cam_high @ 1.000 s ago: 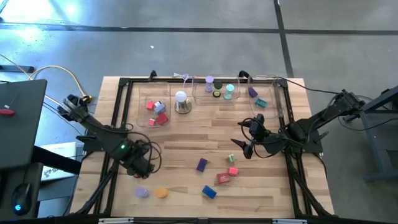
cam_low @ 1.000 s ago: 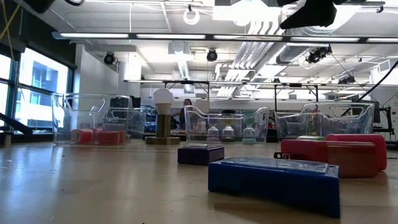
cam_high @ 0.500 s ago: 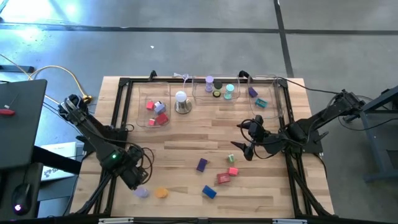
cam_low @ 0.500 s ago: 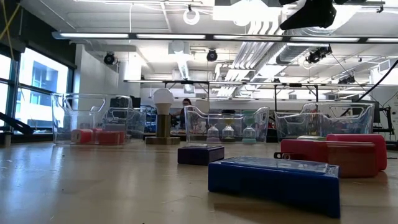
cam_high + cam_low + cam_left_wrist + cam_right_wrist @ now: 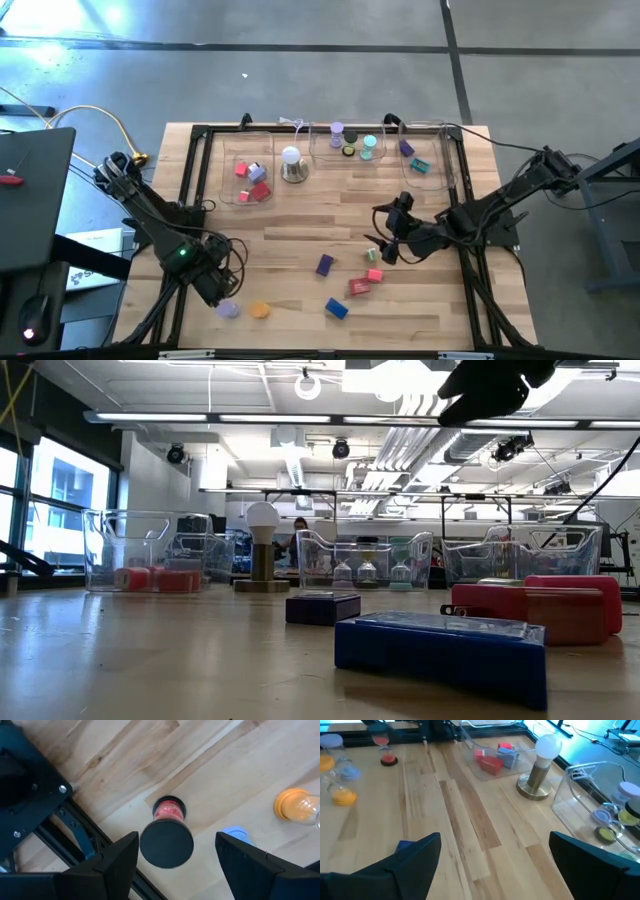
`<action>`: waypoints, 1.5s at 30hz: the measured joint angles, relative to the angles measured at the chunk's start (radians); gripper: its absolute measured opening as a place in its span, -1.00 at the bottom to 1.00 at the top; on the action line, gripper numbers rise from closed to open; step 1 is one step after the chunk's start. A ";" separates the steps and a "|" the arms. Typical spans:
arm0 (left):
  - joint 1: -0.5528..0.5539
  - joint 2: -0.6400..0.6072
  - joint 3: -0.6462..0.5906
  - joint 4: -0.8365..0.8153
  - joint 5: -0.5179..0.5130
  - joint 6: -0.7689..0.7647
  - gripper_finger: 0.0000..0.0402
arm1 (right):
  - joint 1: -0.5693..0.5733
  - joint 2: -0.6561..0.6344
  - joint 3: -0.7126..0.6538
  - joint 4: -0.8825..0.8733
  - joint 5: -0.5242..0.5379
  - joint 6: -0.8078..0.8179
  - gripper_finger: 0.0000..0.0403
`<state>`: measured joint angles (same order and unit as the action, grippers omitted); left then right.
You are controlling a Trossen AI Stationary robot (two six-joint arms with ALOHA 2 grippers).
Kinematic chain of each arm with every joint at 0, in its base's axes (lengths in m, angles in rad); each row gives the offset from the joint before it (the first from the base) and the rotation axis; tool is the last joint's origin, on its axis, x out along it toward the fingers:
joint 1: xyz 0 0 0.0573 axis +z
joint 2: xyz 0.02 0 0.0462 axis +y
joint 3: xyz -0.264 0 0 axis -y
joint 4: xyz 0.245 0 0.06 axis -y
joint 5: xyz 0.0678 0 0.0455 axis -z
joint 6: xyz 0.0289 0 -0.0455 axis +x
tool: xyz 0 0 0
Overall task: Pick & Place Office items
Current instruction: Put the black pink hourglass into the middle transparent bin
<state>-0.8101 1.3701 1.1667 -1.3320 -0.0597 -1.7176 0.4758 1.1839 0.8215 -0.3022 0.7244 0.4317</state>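
My left gripper [image 5: 213,288] hangs open near the table's near left corner, pointing down. Its fingers stand on either side of an upright black-capped sand timer with red sand inside, without touching it. A lilac sand timer and an orange sand timer stand beside it. My right gripper [image 5: 378,236] is open above the middle right, over a small green piece [image 5: 372,253] and a pink block [image 5: 375,274]. A purple block [image 5: 325,265], a red block [image 5: 359,286] and a blue block [image 5: 336,309] lie flat on the wood.
Three clear trays [image 5: 250,178] [image 5: 350,148] [image 5: 425,163] stand along the far side with several pieces inside. A white dome on a metal base [image 5: 291,165] stands between the first two. A black frame [image 5: 195,200] borders the table; its rail runs close by the left gripper.
My left gripper has moved toward the table's near left corner and now stands still over the black-capped sand timer. My right gripper has moved toward the table's left and near side, sinking a little, still open. No piece has moved.
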 joint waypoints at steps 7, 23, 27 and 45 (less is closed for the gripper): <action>0.000 0.002 0.000 -0.056 -0.012 -0.058 0.26 | 0.000 -0.001 0.000 0.025 0.001 -0.018 0.79; 0.000 0.016 0.000 -0.054 -0.015 -0.063 0.60 | 0.000 -0.001 0.000 0.027 -0.002 -0.018 0.79; 0.000 0.016 0.000 -0.042 -0.025 -0.063 0.64 | 0.000 -0.001 0.000 0.022 -0.003 -0.013 0.79; 0.011 0.049 0.000 -0.029 -0.048 0.012 0.64 | 0.000 -0.001 0.000 0.022 -0.022 -0.010 0.79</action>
<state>-0.7987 1.4189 1.1667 -1.3608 -0.1081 -1.7060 0.4755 1.1828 0.8215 -0.2802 0.7019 0.4213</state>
